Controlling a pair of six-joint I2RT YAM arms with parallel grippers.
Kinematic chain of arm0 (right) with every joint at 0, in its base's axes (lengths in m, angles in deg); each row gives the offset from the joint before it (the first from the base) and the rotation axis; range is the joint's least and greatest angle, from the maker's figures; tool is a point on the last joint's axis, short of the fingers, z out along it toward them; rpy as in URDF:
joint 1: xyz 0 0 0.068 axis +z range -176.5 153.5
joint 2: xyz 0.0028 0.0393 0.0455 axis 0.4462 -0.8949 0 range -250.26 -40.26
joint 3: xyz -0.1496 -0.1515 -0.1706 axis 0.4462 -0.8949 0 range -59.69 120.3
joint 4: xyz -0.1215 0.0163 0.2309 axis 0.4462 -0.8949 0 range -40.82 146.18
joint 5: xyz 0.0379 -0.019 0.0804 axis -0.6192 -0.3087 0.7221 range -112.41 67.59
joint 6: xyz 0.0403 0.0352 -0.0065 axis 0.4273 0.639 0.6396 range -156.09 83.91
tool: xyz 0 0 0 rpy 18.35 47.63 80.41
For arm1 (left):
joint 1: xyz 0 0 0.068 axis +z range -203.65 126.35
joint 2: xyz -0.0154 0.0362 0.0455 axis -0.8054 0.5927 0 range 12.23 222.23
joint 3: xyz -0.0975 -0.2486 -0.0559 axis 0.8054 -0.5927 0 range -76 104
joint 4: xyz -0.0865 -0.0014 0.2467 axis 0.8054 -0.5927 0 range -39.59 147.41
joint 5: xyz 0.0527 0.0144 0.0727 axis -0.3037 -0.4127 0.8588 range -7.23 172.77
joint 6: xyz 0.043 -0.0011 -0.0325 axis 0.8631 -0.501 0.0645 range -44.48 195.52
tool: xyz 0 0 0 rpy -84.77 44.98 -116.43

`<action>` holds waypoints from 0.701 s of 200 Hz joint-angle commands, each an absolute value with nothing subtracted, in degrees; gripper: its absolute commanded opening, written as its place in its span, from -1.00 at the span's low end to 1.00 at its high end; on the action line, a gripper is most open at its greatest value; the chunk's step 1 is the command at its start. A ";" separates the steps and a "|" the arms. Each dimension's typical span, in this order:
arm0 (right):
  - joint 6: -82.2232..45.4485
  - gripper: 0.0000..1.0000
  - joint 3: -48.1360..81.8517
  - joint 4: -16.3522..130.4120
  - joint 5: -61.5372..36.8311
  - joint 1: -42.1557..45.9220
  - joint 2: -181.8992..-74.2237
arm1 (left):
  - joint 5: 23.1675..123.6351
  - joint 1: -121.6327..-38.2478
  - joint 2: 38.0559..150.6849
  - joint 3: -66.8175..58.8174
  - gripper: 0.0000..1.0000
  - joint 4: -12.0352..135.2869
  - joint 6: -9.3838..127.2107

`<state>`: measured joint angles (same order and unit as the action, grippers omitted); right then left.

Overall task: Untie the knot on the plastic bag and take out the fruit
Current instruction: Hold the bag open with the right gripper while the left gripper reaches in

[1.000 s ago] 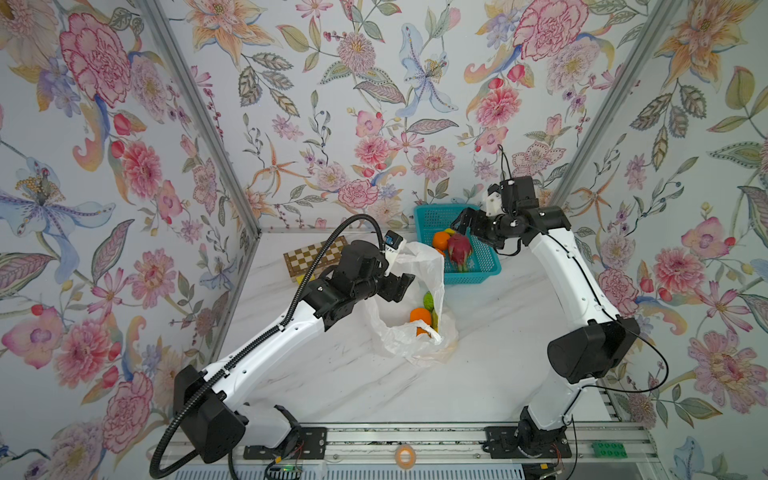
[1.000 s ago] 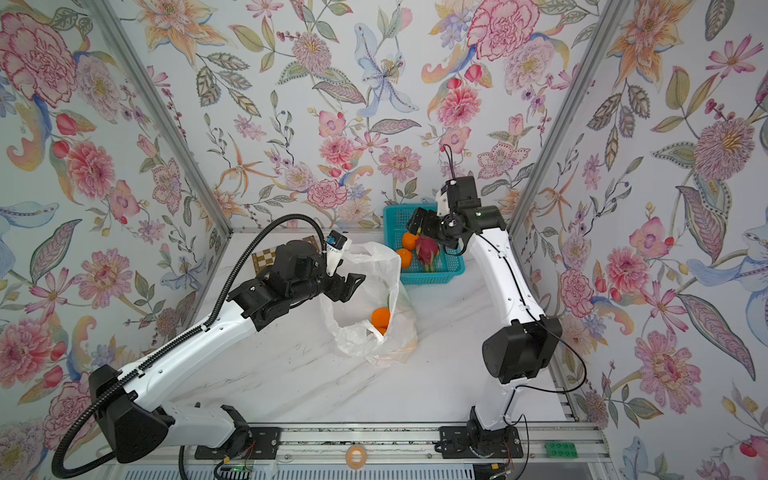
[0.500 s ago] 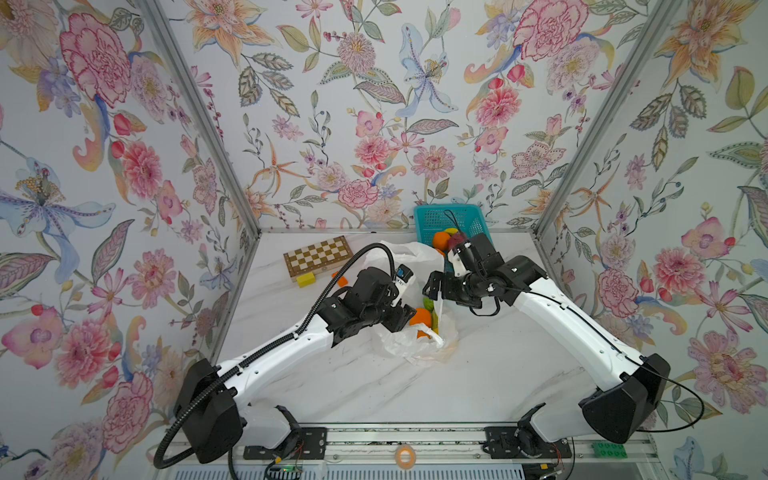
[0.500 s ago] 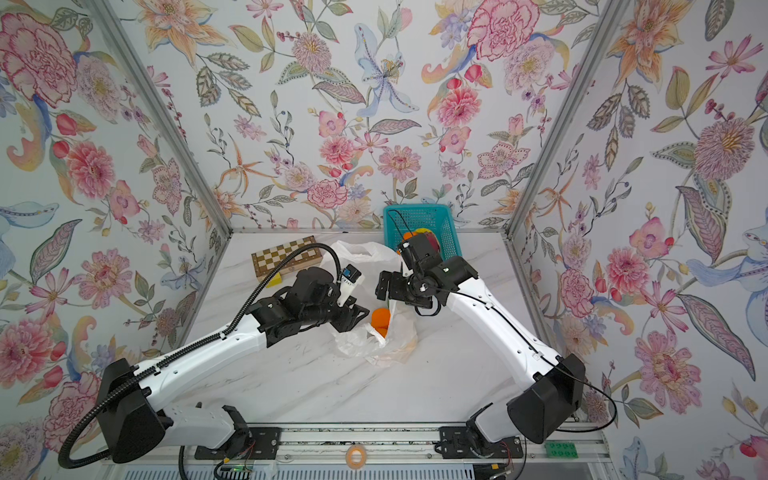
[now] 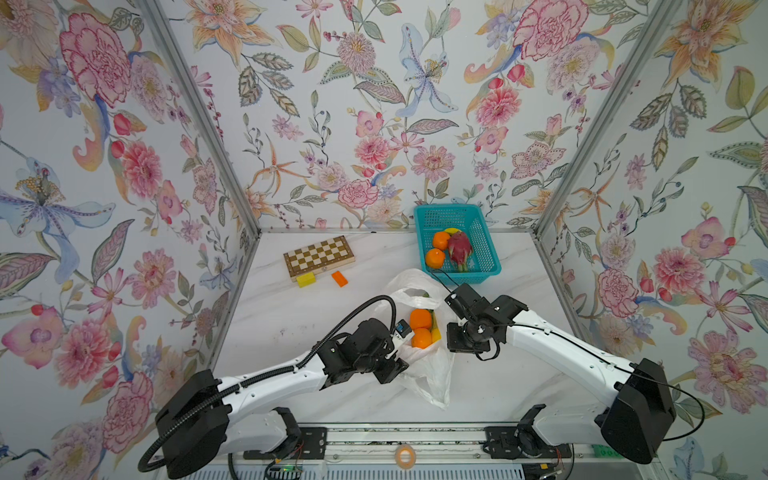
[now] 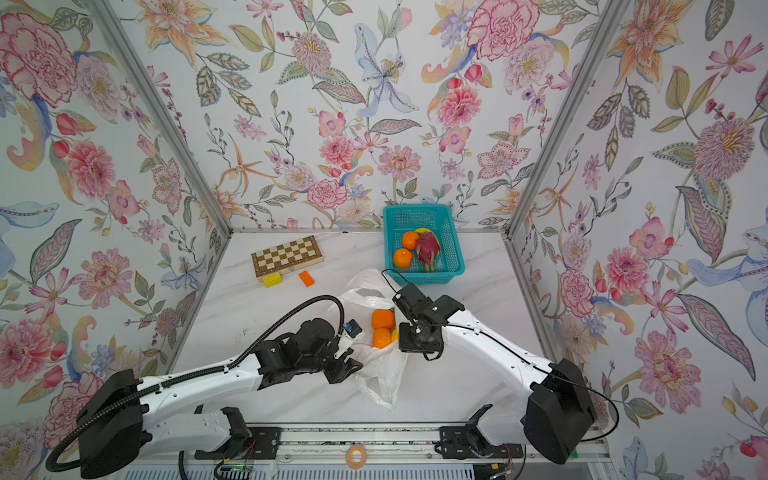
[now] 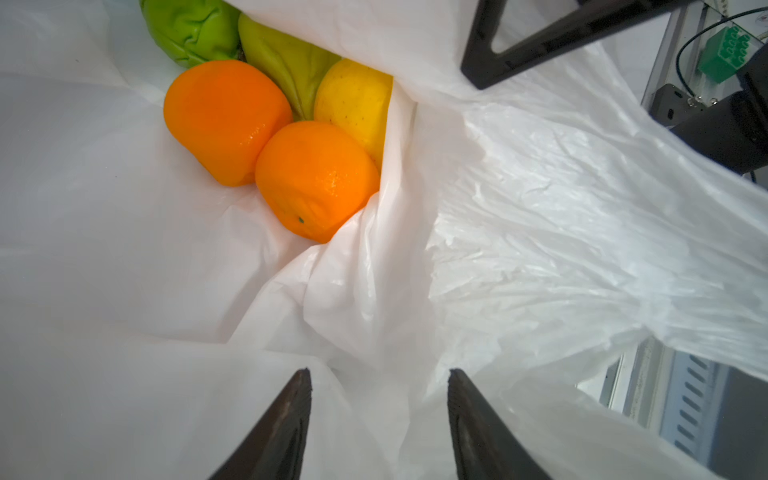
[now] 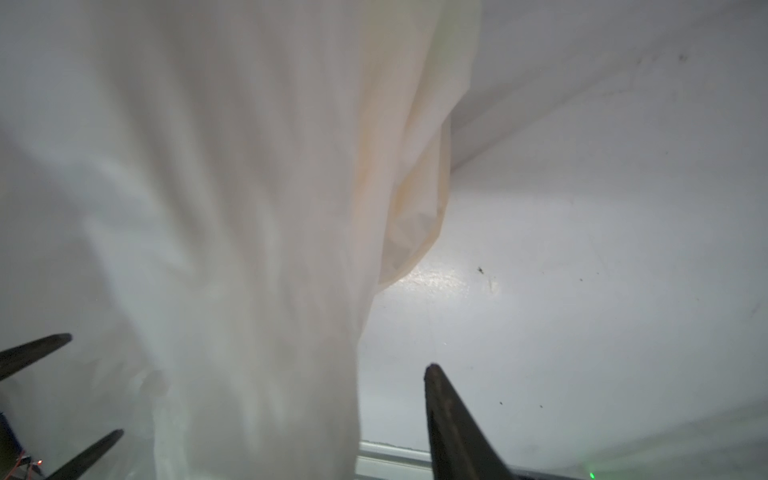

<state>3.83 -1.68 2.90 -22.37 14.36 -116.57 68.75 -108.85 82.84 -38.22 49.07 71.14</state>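
The plastic bag [image 5: 428, 370] lies slack mid-table with its mouth open; no knot shows. Inside it, fruit is bare: two oranges [image 7: 226, 120] [image 7: 316, 178], a yellow one [image 7: 353, 99] and green ones [image 7: 191, 29]. My left gripper [image 7: 379, 374] sits at the bag's near-left edge [image 6: 345, 368], jaws apart with a fold of plastic between them. My right gripper [image 5: 457, 336] is at the bag's right edge. In its wrist view one fingertip [image 8: 432, 374] stands clear of the plastic [image 8: 249, 208], which hides the other.
A teal basket [image 5: 446, 207] at the back holds two oranges [image 5: 440, 240] and a dragon fruit [image 5: 459, 249]. A chessboard [image 5: 319, 254], a yellow block [image 5: 306, 279] and an orange block [image 5: 339, 278] lie at the back left. Walls close three sides.
My right arm swung from the basket to the bag's right edge and its jaws narrowed. My left gripper slid toward the front along the bag, jaws narrowing. The bag sagged flatter.
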 commanded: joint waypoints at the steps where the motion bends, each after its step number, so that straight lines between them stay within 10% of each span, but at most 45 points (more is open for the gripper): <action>1: 4.93 -0.19 -3.94 2.47 -24.15 15.17 -115.06 | 71.77 -109.46 83.93 -39.09 0.13 54.04 70.70; 140: 7.69 0.44 -1.62 5.05 -26.01 19.44 -112.19 | 80.31 -109.29 94.38 -22.86 0.25 51.38 62.70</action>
